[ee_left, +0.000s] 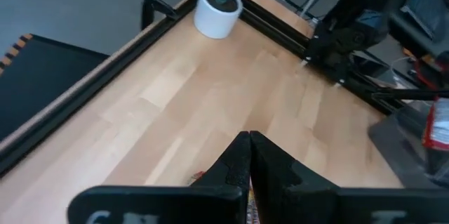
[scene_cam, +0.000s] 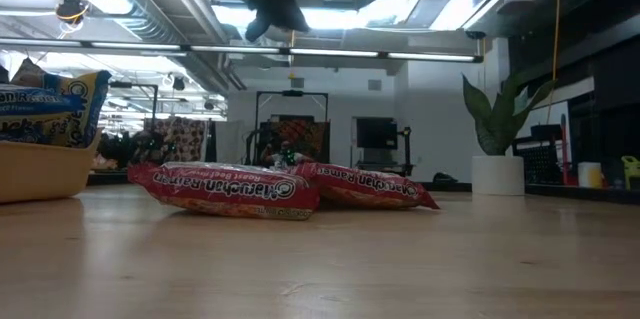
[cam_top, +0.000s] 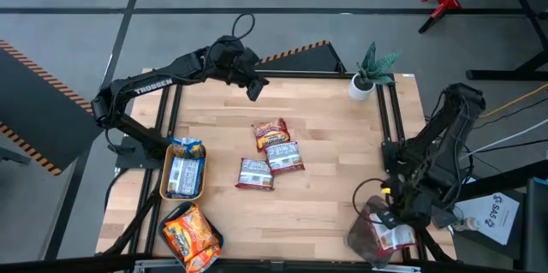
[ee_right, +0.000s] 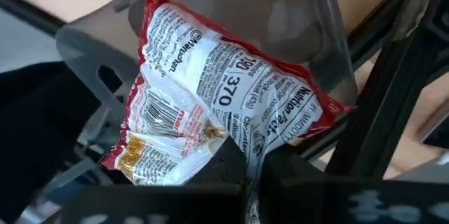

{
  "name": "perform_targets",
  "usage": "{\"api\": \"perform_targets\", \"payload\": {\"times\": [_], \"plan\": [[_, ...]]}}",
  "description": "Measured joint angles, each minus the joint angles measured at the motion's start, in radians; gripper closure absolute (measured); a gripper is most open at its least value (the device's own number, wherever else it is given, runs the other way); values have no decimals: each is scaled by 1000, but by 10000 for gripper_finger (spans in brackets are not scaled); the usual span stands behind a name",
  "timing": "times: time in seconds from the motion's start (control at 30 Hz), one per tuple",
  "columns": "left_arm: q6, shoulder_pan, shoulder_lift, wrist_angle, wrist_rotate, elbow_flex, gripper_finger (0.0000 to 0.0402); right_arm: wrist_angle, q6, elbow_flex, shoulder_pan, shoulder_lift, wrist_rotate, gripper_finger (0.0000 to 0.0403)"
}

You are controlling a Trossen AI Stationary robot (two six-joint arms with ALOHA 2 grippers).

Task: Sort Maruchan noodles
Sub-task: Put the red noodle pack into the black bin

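Three red-brown-and-silver Maruchan packets lie flat mid-table point(cam_top: 271, 132) point(cam_top: 284, 157) point(cam_top: 255, 173); the low view shows two of them point(scene_cam: 230, 189) point(scene_cam: 365, 187). Blue-and-silver packets fill the yellow tray point(cam_top: 164, 189) at the left. Orange packets point(cam_top: 190, 234) are piled near the front left corner. My left gripper point(cam_top: 254, 89) point(ee_left: 249, 157) is shut and empty, raised over the far middle of the table. My right gripper point(cam_top: 392, 220) point(ee_right: 251, 164) is over the grey tray point(cam_top: 360, 240) at the front right corner, shut on a red packet point(ee_right: 210, 76). My right gripper pinches the red packet between its two fingers at a crinkled edge point(ee_right: 226, 134), near the barcode side. The packet's back faces the wrist camera and stretches away from the fingers over the grey tray point(ee_right: 309, 13). Whether its far end rests on the tray I cannot tell.
A small potted plant point(cam_top: 361, 86) point(scene_cam: 497, 174) point(ee_left: 216, 15) stands at the far right corner. Black frame rails point(cam_top: 390, 127) run along the table's edges. Bare wood point(cam_top: 334, 187) lies between the middle packets and the grey tray.
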Motion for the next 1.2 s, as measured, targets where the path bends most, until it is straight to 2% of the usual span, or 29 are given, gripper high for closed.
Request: {"api": "perform_targets", "payload": {"times": [0.13, 0.23, 0.33, 0.57, 0.73, 0.87, 1.1, 1.2], "plan": [[6, 1, 0, 0, -23, 0, 396, -5, 100, 0, 2, 17, 28, 403], [9, 1, 0, 0, -25, 0, 396, -1, 204, 0, -1, 38, 3, 403], [30, 1, 0, 0, -26, 0, 400, 13, 207, 0, -25, 81, -76, 403], [32, 1, 0, 0, -47, 0, 395, 14, 207, 0, -29, 143, -45, 402], [32, 1, 0, 3, -48, 0, 400, -6, 208, 0, -85, 182, -41, 389], [32, 1, 0, 3, -48, 0, 398, -8, 206, 0, -124, 202, -44, 348], [32, 1, 0, -1, -46, 0, 390, -1, 181, 0, -123, 196, -36, 237], [35, 1, 0, -15, 8, 0, 393, 28, 178, 0, -124, 165, 72, 205]]}}
